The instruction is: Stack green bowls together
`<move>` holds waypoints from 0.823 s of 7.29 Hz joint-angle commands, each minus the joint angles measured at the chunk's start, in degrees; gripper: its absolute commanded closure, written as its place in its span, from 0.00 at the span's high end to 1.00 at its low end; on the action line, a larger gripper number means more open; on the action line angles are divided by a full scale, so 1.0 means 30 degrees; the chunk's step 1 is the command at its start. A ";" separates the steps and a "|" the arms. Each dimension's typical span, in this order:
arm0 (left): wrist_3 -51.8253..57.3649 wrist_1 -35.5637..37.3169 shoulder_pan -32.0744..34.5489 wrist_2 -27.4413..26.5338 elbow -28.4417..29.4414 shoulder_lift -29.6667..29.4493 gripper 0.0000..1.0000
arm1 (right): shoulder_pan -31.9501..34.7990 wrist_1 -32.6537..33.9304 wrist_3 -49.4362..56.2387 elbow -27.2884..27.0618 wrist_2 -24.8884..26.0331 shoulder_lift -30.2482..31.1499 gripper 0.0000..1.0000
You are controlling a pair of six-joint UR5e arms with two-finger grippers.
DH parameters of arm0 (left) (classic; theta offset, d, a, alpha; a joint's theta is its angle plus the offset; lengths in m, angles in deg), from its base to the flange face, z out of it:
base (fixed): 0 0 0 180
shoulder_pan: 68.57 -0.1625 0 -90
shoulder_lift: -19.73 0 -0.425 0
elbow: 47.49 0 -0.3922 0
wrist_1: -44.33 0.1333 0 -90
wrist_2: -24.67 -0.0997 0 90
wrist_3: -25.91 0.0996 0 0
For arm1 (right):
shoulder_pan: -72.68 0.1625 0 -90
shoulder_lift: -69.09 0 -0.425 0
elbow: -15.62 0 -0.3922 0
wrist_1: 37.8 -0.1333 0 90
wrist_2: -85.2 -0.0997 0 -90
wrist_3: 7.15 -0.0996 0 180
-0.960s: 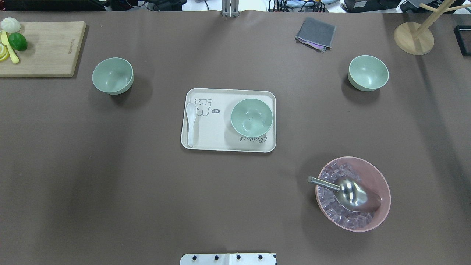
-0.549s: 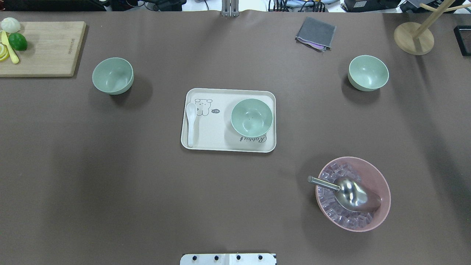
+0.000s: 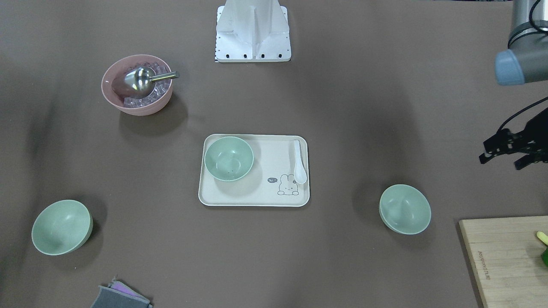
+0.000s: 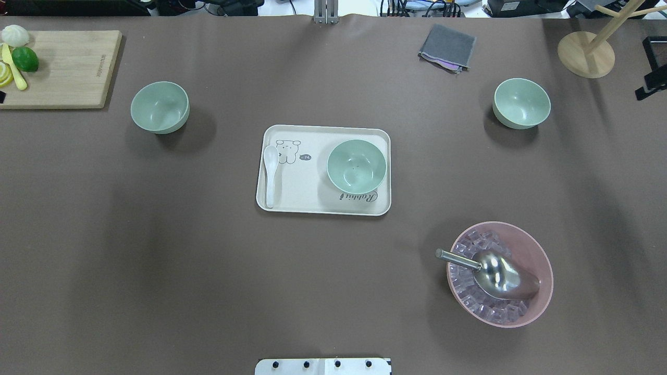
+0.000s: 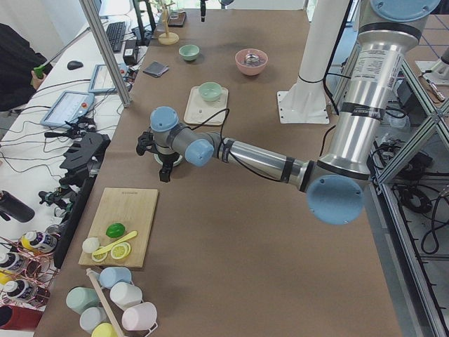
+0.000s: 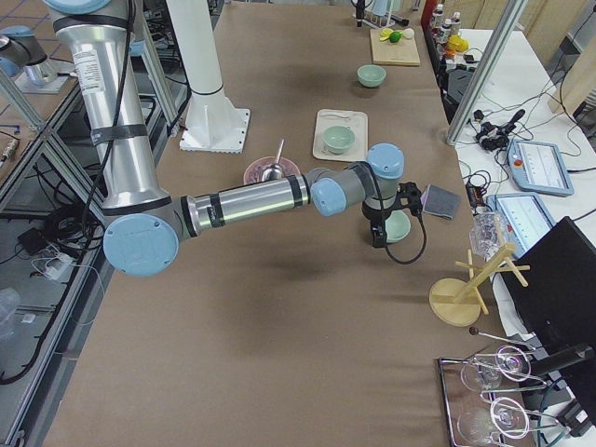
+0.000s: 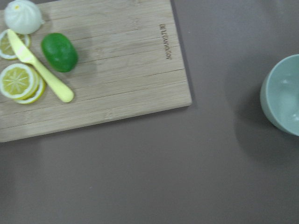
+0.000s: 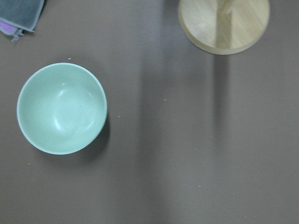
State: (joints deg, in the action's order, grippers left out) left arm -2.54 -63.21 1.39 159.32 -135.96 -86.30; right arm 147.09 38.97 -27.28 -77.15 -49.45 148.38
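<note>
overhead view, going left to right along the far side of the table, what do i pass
cutting board → left green bowl → grey cloth → right green bowl → wooden stand base

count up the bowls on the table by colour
green bowls: 3 (left, on the tray, right)
pink bowl: 1
total: 4

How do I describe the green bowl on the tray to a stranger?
Find the cream tray in the middle of the table. The green bowl stands on it, beside a white spoon. The other two green bowls stand on bare table.
</note>
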 commanded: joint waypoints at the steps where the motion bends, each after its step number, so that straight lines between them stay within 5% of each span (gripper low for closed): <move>1: -0.2320 -0.2019 -0.2133 -0.0117 0.2443 -0.1717 0.98 | -0.0833 -0.1361 -0.0579 0.0512 -0.0058 -0.0090 1.00; 3: -0.3695 -0.4749 -0.2284 -0.0147 0.4402 -0.2328 0.98 | -0.0983 -0.1362 -0.0965 0.1214 -0.0261 -0.0821 1.00; 6: -0.3730 -0.4847 -0.3132 -0.2076 0.6049 -0.3707 0.97 | -0.0983 -0.1362 -0.0936 0.1216 -0.0204 -0.1174 1.00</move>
State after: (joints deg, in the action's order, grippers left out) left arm -13.58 -77.54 -6.81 155.53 -119.67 -95.82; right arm 144.17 34.88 -30.10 -73.57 -50.10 145.20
